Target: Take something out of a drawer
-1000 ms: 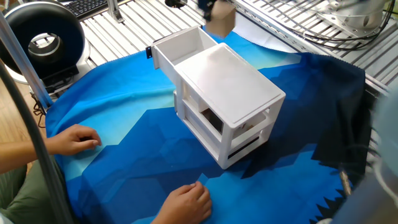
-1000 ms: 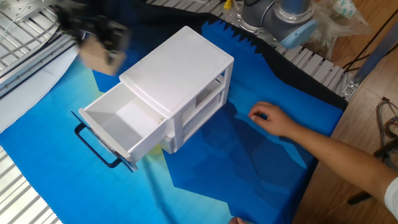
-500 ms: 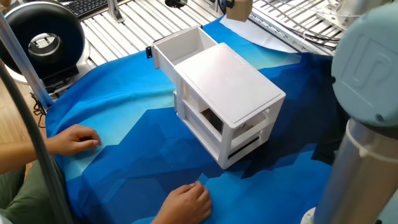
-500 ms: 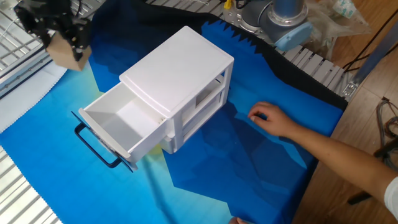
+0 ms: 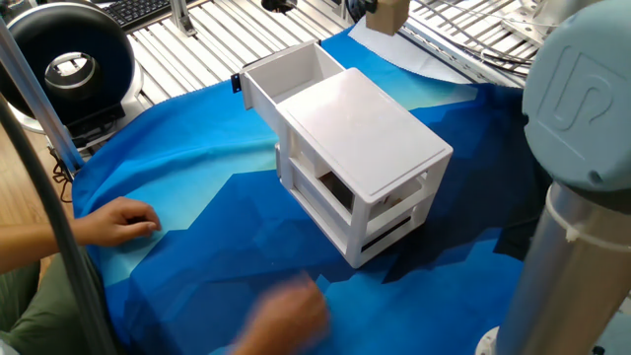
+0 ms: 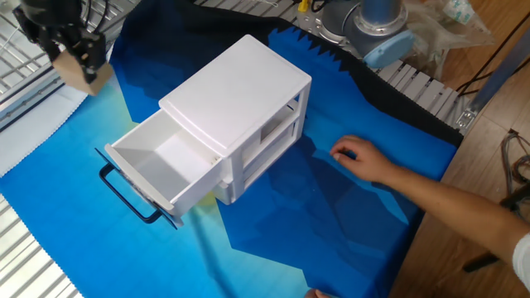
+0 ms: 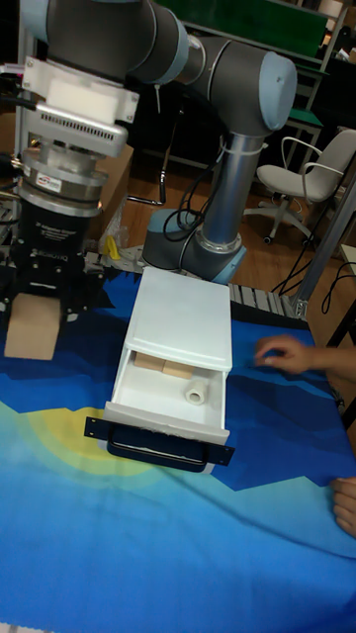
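A small tan cube [image 6: 79, 74] hangs in the air, and my gripper [image 6: 73, 60] is shut on it from above. It is off to the side of the white cabinet [image 6: 240, 95], clear of the drawer. The top drawer [image 6: 157, 170] stands pulled out, its black handle [image 6: 128, 197] in front. In the tall fixed view the cube [image 7: 30, 331] is held left of the drawer [image 7: 168, 410], in the gripper [image 7: 40, 297]. In one fixed view the cube [image 5: 386, 14] shows at the top edge, beyond the drawer [image 5: 291, 69].
Tan blocks [image 7: 163, 368] and a small white roll [image 7: 196, 394] lie in the drawer. A person's hand [image 6: 360, 157] rests on the blue cloth [image 6: 331, 223] beside the cabinet, another hand [image 5: 118, 219] lies at the left. The robot arm [image 5: 582, 148] rises at the right.
The gripper has carried the cube further away from the open drawer, toward the cloth's edge. The person's hand at the front of one fixed view is moving and blurred.
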